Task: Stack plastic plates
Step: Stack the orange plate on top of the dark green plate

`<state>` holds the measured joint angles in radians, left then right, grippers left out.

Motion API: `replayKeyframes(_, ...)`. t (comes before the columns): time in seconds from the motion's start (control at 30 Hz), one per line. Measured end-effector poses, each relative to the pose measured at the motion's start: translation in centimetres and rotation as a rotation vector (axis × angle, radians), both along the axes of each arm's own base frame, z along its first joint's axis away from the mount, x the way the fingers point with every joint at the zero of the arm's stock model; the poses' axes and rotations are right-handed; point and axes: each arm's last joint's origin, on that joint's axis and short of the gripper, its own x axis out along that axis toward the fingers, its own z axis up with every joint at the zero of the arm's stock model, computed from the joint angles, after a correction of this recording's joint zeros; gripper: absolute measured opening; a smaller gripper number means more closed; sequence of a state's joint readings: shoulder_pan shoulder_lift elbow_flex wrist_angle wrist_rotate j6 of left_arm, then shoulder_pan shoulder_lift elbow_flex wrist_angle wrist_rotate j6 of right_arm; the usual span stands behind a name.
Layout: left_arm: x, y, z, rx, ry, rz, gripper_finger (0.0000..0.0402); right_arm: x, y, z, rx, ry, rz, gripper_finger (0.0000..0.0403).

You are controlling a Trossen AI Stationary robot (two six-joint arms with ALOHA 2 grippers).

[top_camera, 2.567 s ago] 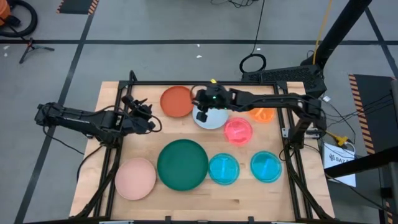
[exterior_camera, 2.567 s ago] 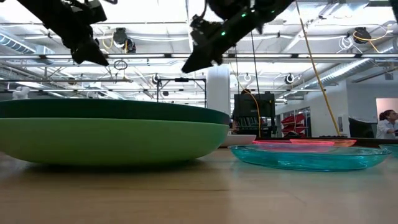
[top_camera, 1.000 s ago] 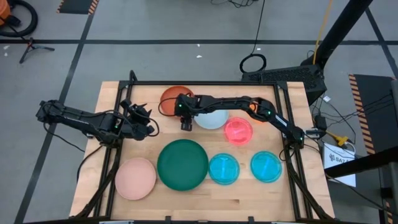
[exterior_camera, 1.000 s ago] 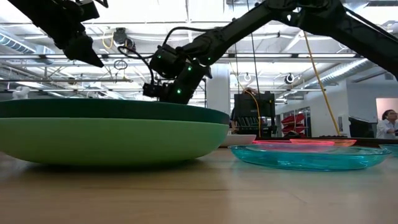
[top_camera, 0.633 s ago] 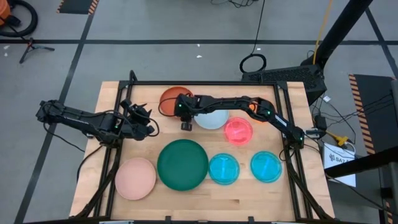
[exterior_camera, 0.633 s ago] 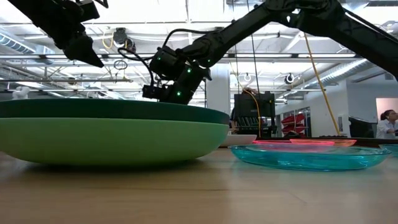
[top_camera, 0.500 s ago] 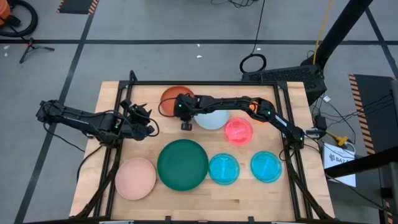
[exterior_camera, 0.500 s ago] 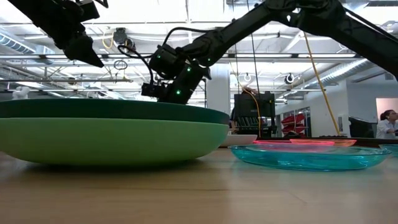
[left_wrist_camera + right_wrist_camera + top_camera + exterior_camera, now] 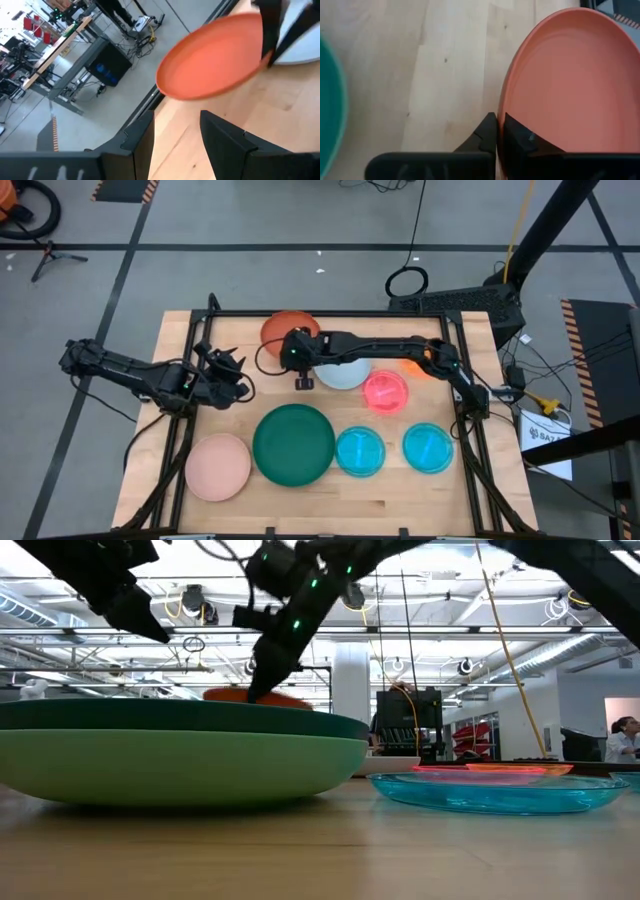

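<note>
Right gripper (image 9: 303,370): clamped on the rim of the rust orange plate (image 9: 287,330), at the far middle of the counter (image 9: 400,490); plate lifted and tilted, clear of the wood in the left wrist view. Fingers pinched on the plate edge in the right wrist view (image 9: 496,135).

Left gripper (image 9: 238,382): parked above the counter's left side, well apart from the plates; fingers spread, nothing between them (image 9: 175,135).

Progress, as judged: early stage.
- One stack present: dark green plate (image 9: 293,443) nested on the light green plate (image 9: 180,765), near middle of the counter; lower plate visible only in the low view.
- Possible second overlap at the far right: bright orange plate (image 9: 420,364) partly hidden under the arm, just beside the hot pink plate (image 9: 384,391); contact cannot be told.
- Single and unstacked: pale blue plate (image 9: 340,371) beside the hot pink one, salmon pink plate (image 9: 218,466) at the near left, two translucent blue plates (image 9: 359,451) (image 9: 428,447) at the near right.
- Remaining: most plates to be gathered into one pile.

Contents: all visible plate wells hold no loose items.
</note>
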<state>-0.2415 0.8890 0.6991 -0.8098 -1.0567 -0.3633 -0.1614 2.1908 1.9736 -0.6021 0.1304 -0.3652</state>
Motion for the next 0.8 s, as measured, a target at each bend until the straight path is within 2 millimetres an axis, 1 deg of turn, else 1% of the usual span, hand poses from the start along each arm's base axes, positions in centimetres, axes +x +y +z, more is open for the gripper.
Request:
replayKeyframes(0.13, 0.0, -0.5, 0.1, 0.019, -0.023, -0.016, 0.0165, -1.3, 2.5, 2.5, 0.031, 0.012, 0.013, 0.0003)
replayKeyframes(0.23, 0.0, -0.8, 0.3, 0.017, -0.036, -0.032, 0.0165, -2.3, 4.7, 3.9, 0.060, 0.041, 0.026, 0.0003)
replayKeyframes(0.43, 0.1, -1.6, 0.6, -0.001, -0.083, -0.074, 0.0165, -3.2, 9.8, 4.3, 0.101, 0.086, 0.076, 0.0003)
replayKeyframes(0.53, 0.2, -2.2, 0.8, -0.011, -0.109, -0.105, 0.0165, -3.6, 12.4, 3.9, 0.118, 0.110, 0.105, 0.0003)
replayKeyframes(0.63, 0.2, -2.8, 0.9, -0.020, -0.128, -0.139, 0.0165, -3.9, 14.7, 2.4, 0.116, 0.133, 0.151, 0.0002)
replayKeyframes(0.7, 0.2, -3.1, 1.0, -0.028, -0.146, -0.161, 0.0165, -3.9, 15.9, 1.5, 0.109, 0.130, 0.198, 0.0002)
replayKeyframes(0.8, 0.2, -3.6, 1.1, -0.038, -0.168, -0.190, 0.0165, -3.9, 16.7, 0.4, 0.117, 0.097, 0.253, 0.0002)
